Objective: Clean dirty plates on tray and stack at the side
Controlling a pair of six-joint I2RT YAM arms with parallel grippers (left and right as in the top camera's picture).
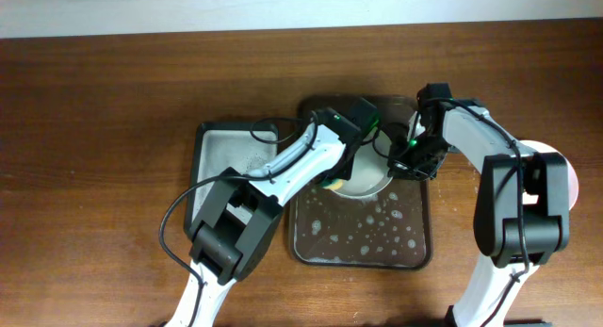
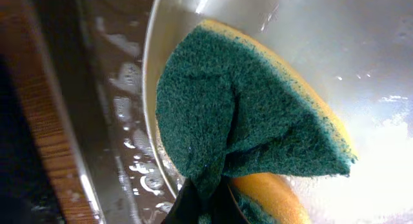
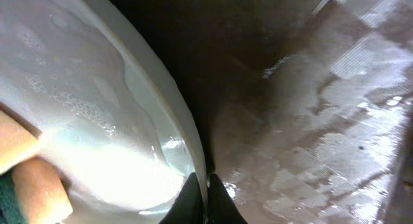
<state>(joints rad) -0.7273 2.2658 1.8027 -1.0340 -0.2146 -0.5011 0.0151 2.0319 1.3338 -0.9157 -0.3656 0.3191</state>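
Note:
A white plate (image 1: 369,179) lies tilted over the dark brown tray (image 1: 363,247), wet and soapy. My right gripper (image 1: 403,160) is shut on the plate's right rim; the right wrist view shows the rim (image 3: 169,108) pinched between the fingers (image 3: 207,197). My left gripper (image 1: 350,138) is shut on a green and yellow sponge (image 2: 251,121) and presses it on the plate's surface (image 2: 361,62); a yellow corner of the sponge shows under the arm (image 1: 334,185). A faintly pinkish plate (image 1: 568,176) sits at the far right, partly hidden by the right arm.
A grey basin (image 1: 219,157) with foamy water stands left of the tray. The tray floor (image 3: 322,140) is covered with suds and water patches. Both arms cross over the tray's upper half. The wooden table (image 1: 113,110) extends all around.

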